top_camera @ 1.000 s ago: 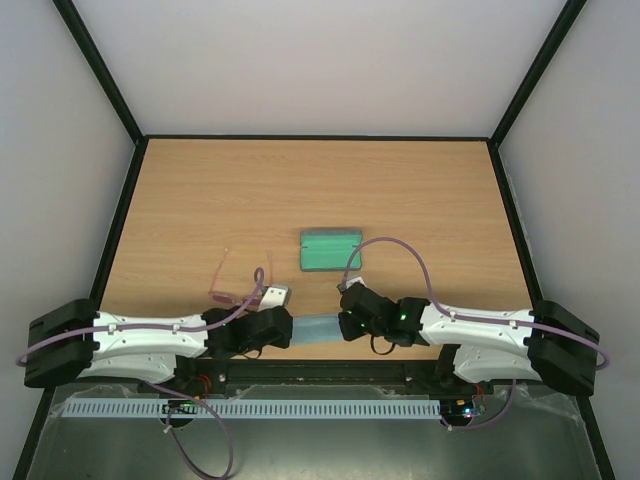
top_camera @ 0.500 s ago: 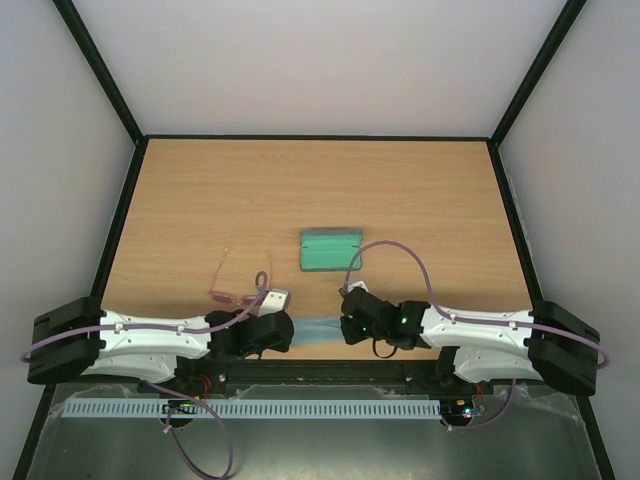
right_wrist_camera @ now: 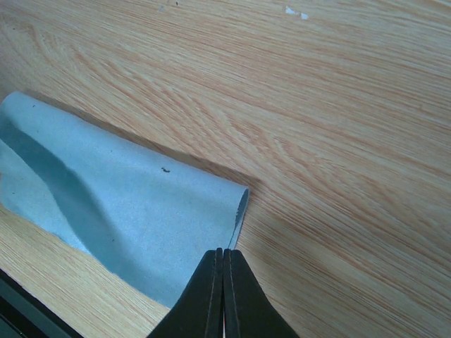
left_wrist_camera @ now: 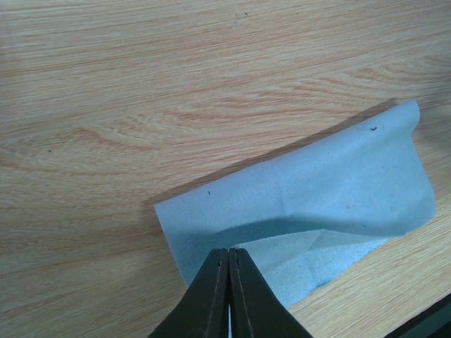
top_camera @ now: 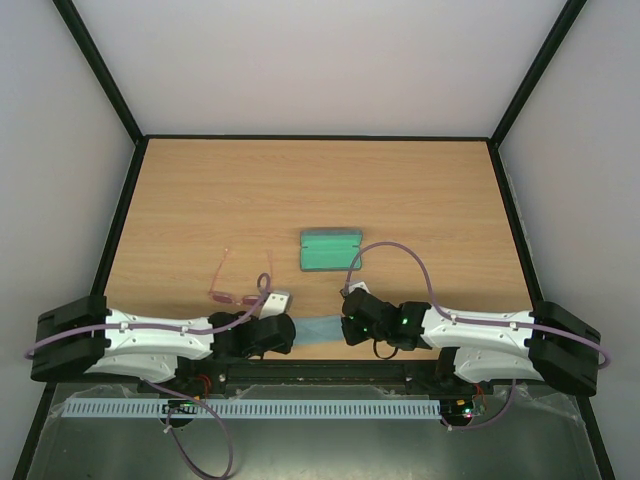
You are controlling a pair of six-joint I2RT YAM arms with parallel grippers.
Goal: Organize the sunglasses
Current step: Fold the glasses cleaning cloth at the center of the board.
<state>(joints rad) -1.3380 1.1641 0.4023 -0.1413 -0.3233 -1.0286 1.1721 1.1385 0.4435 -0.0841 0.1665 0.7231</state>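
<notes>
Surface (top_camera: 300,190): rectangular, pale oak wood-grain laminate with fine streaks, matte, dark-rimmed.

Left arm (top_camera: 150,338) and right arm (top_camera: 480,330): white smooth shells, black joints, thin purple cables looping off each. Both lie low along the near edge, heads turned inward toward each other.

Cloth (top_camera: 318,330): light blue, soft, finely grained like thin foam or microfibre. It spans the gap between the two arm heads at the near edge. It is folded over on itself with a rounded fold line and a shallow crease, and it casts a shadow along its far side. A few dark specks sit on it.

Left gripper (left_wrist_camera: 229,252): black tapered jaws pressed flat together, clenched on the cloth's near edge.

Right gripper (right_wrist_camera: 223,252): jaws likewise clenched, pinching the cloth at its other end, next to the curled edge.

Case (top_camera: 330,250): oblong, rounded corners, lying open, green lining up, blue-grey rim. It is mid-surface, beyond the cloth and apart from it.

Sunglasses (top_camera: 240,285): thin translucent pink frame, slim temples unfolded and pointing away from the arms. They lie on the surface left of the case, just beyond the left arm's head, untouched by either gripper.
</notes>
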